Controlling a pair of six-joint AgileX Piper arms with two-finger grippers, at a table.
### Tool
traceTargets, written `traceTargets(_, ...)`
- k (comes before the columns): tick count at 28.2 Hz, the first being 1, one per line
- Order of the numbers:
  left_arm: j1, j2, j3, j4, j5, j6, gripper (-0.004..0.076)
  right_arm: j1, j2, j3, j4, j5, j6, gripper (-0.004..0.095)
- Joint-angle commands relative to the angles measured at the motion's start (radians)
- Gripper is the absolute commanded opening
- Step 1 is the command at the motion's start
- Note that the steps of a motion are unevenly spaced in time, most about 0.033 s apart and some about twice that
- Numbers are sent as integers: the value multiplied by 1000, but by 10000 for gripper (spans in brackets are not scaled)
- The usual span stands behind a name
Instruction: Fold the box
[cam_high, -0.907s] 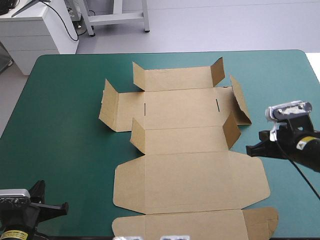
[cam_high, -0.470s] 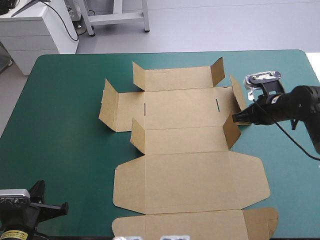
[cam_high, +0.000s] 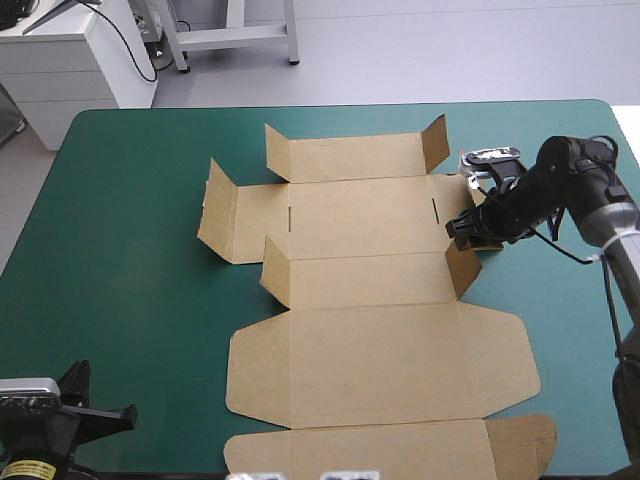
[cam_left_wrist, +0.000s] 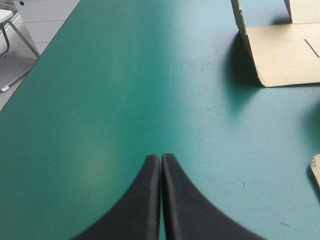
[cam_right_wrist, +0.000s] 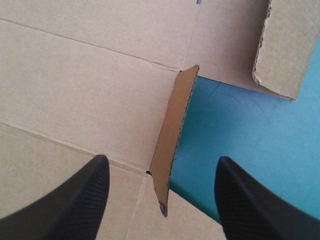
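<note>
The brown box (cam_high: 370, 300) lies as a cut sheet in the middle of the table, with several small flaps standing up along its far panels. My right gripper (cam_high: 460, 232) hovers at the sheet's right side, over a raised side flap (cam_high: 462, 262). In the right wrist view, that gripper (cam_right_wrist: 160, 197) is open and the flap's edge (cam_right_wrist: 172, 145) stands upright between its fingers, untouched. My left gripper (cam_high: 105, 415) rests near the table's front left corner, shut and holding nothing. Its wrist view shows the fingers (cam_left_wrist: 161, 160) meeting over bare cover, with the box's left flap (cam_left_wrist: 280, 55) far ahead.
A wide band of teal-green cover (cam_high: 120, 260) runs between the box and the table's left edge. The sheet's nearest panel (cam_high: 400, 450) reaches the table's front edge. A narrower strip of cover (cam_high: 580, 330) lies to the right of the box, under my right arm.
My right arm has swung in from the table's right edge to the box's raised right flap, and its fingers have opened. The left arm and the box have stayed put.
</note>
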Motion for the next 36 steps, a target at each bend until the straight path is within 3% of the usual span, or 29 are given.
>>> traceTargets(1, -5, 20, -33, 0, -72, -8, -8, 2, -2, -34, 11, -10, -12, 597)
traceTargets(19, -5, 20, -33, 0, -72, -8, -8, 2, 159, -35, 13, -25, -20, 564)
traceTargets(22, -5, 20, -33, 0, -72, -8, -8, 2, 167, -35, 16, -14, -24, 442)
traceTargets(27, -5, 20, -33, 0, -72, -8, -8, 2, 170, -35, 16, 7, -69, -22)
traceTargets(36, -5, 20, -33, -6, -72, 2, -8, 2, 174, -128, 16, 46, -292, -21)
